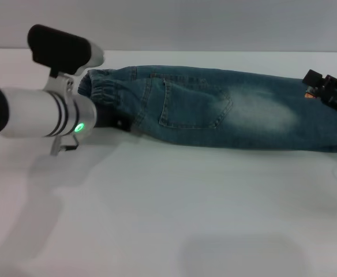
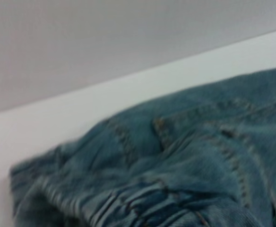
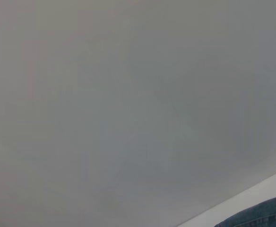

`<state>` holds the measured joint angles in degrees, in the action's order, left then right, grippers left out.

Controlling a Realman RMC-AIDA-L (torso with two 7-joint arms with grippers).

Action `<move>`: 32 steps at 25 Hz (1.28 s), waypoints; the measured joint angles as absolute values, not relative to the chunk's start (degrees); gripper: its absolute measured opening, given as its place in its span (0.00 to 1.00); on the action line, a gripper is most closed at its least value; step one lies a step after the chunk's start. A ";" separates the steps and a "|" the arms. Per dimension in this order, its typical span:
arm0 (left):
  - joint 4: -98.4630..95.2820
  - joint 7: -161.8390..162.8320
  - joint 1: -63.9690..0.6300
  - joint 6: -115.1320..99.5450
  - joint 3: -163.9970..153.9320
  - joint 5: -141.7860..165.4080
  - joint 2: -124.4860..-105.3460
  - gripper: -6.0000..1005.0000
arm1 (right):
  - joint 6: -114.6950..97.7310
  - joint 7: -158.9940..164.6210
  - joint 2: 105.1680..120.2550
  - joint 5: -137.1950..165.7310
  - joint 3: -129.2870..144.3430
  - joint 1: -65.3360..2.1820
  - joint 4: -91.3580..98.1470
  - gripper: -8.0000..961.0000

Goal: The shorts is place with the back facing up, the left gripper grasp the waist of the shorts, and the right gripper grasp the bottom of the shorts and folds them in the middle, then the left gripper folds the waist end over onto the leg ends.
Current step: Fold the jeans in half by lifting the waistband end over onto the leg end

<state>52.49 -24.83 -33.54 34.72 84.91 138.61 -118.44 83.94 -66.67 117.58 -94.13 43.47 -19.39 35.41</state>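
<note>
Lying folded lengthwise on my bench (image 1: 157, 219), the denim shorts (image 1: 214, 109) show one back pocket. My left gripper (image 1: 113, 122) sits at their waist, my right gripper (image 1: 333, 92) at the far end. I cannot tell either's jaws.

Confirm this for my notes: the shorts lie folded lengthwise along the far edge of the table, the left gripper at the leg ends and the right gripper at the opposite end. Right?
Not quite. In the head view the left gripper is at the ruffled elastic waist of the shorts, not the leg ends. The rest holds: the right gripper is at the opposite end.
</note>
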 joint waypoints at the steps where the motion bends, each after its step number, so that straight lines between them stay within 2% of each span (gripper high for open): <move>1: 51.95 -24.83 -34.77 33.91 84.40 138.57 -118.46 0.01 | 83.83 -66.69 117.58 -94.05 43.47 -19.44 35.41 0.58; 13: 50.86 -27.83 -40.74 29.09 84.20 132.61 -118.27 0.01 | 83.62 -66.52 117.60 -93.46 42.96 -19.68 34.65 0.58; 22: 34.44 -33.02 -51.14 17.90 84.88 127.51 -118.44 0.01 | 85.13 -65.82 117.76 -93.62 42.96 -19.08 34.52 0.58; 32: 35.05 -33.02 -50.92 15.73 84.90 127.44 -118.41 0.01 | 87.86 -65.70 118.16 -93.81 43.22 -18.08 34.27 0.58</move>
